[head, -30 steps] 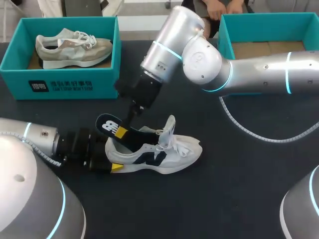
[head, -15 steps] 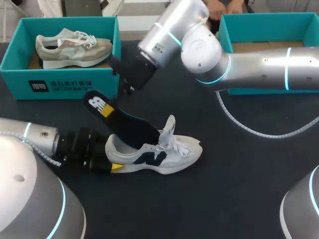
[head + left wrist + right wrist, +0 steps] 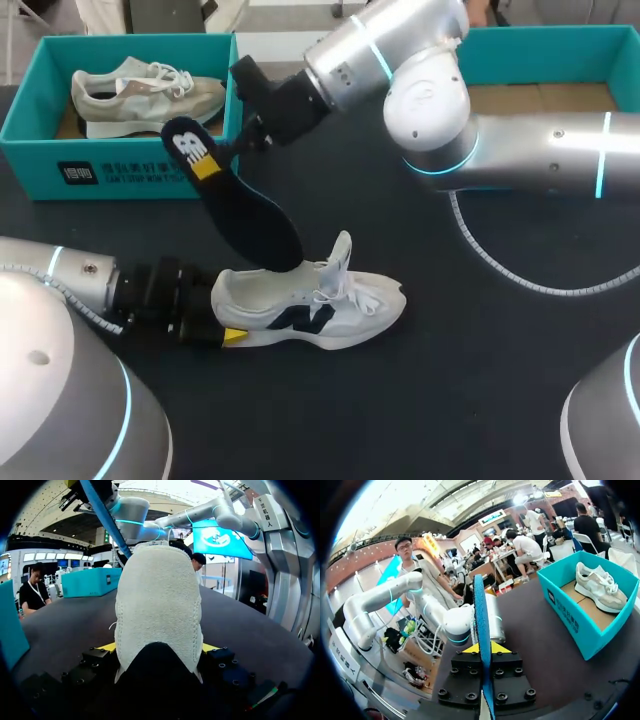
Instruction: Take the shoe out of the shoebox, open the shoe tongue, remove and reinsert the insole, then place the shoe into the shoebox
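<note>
1. The white shoe [image 3: 310,305] is out of its box and stands on its sole on the desk [image 3: 480,380], toe toward the right arm's side. That step looks done.
2. Its tongue [image 3: 342,250] stands up and away from the opening, so I judge the tongue step done too.
3. The insole [image 3: 235,200] is almost fully drawn out. It slants up from the shoe's opening, heel end highest. Whether its toe end sits inside the collar or just touches it I cannot tell.
4. The right hand [image 3: 215,158] is clamped on the insole's heel end. In the right wrist view the insole [image 3: 481,630] runs edge-on between that hand's two fingers [image 3: 482,650].
5. The left hand [image 3: 222,325] is clamped on the shoe's heel. In the left wrist view its yellow tips sit on either side of the heel [image 3: 159,650], pinning the shoe to the desk.
6. Left to do, as I judge it: free the insole, slide it back in, then set the shoe in the empty shoebox [image 3: 540,40] at the far right (the other shoebox [image 3: 120,150] already holds a beige shoe [image 3: 145,95]).
</note>
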`<control>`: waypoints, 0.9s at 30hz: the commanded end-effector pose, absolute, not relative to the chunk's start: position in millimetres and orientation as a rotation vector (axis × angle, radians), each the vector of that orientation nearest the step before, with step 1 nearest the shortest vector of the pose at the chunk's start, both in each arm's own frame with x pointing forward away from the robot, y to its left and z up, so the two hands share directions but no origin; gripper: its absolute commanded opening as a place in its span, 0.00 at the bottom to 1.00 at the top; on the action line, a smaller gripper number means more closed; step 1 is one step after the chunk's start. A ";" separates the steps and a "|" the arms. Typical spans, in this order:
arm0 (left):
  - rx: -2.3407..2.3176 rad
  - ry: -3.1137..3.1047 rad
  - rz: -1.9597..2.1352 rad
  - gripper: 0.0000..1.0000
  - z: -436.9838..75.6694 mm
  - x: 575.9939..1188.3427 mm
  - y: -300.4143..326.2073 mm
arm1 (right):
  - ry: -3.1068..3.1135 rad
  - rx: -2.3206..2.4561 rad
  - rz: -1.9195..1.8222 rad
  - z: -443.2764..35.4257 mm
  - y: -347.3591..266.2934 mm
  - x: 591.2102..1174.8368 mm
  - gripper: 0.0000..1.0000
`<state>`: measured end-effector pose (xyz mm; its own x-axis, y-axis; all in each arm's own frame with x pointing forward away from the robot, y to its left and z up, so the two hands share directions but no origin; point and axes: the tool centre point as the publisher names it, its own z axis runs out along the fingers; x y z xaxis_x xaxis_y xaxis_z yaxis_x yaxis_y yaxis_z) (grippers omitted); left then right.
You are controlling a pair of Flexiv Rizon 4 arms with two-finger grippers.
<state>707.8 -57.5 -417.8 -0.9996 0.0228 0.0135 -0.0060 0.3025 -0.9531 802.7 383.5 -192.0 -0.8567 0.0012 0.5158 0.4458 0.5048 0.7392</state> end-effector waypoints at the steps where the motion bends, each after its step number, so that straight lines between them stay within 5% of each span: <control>1: -0.013 -2.517 1.842 0.00 -419.7 706.8 -57.6 | -2.314 -0.386 -1.311 -191.0 382.5 798.4 0.00; 16: -0.013 -2.517 1.842 0.00 -419.7 706.8 -57.6 | -2.314 -0.386 -1.311 -191.0 382.5 798.4 0.00; 27: -0.013 -2.517 1.842 0.00 -419.7 706.8 -57.6 | -2.117 -0.579 -1.459 -136.4 362.7 808.2 0.00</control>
